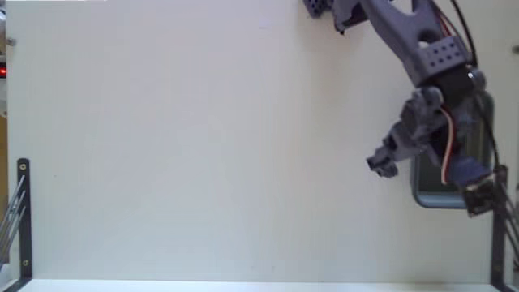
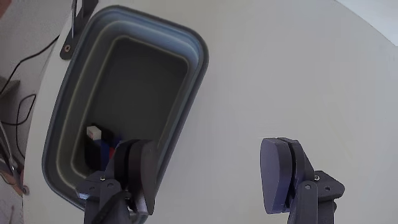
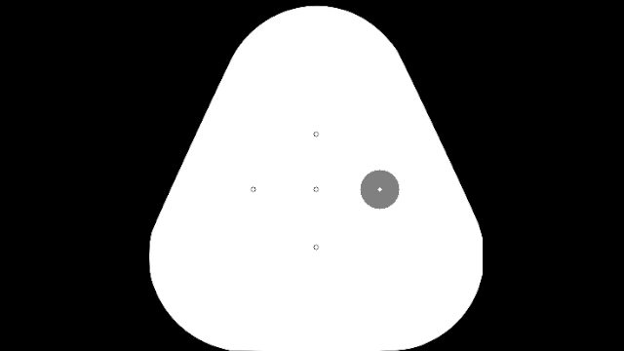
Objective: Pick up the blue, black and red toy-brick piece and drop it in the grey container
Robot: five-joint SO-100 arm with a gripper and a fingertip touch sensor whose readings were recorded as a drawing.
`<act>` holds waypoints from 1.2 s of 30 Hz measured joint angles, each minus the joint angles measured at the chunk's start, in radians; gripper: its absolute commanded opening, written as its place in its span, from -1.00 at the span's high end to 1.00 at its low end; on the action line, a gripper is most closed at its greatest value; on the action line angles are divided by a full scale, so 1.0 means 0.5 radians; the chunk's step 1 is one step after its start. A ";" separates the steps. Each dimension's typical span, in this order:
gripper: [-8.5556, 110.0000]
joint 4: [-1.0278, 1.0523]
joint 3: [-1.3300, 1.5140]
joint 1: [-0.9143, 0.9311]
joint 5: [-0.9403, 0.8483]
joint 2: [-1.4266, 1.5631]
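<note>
My claw (image 2: 211,171) gapes empty above the tabletop (image 2: 298,74); the brick (image 2: 102,144) lies inside the container (image 2: 193,50) near the tabletop's edge.

In your wrist view, the toy-brick piece (image 2: 101,147) inside the grey container (image 2: 193,68) sits half hidden behind one claw finger (image 2: 138,171). In your fixed view, the arm (image 1: 422,49) covers most of that container.

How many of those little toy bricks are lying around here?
1: the toy-brick piece lies inside the grey container, at its near end beside the open hand. The arm hides part of the tray, so more could be concealed.
</note>
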 measured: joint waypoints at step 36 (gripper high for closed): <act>-1.00 0.000 0.881 0.709 0.006 0.942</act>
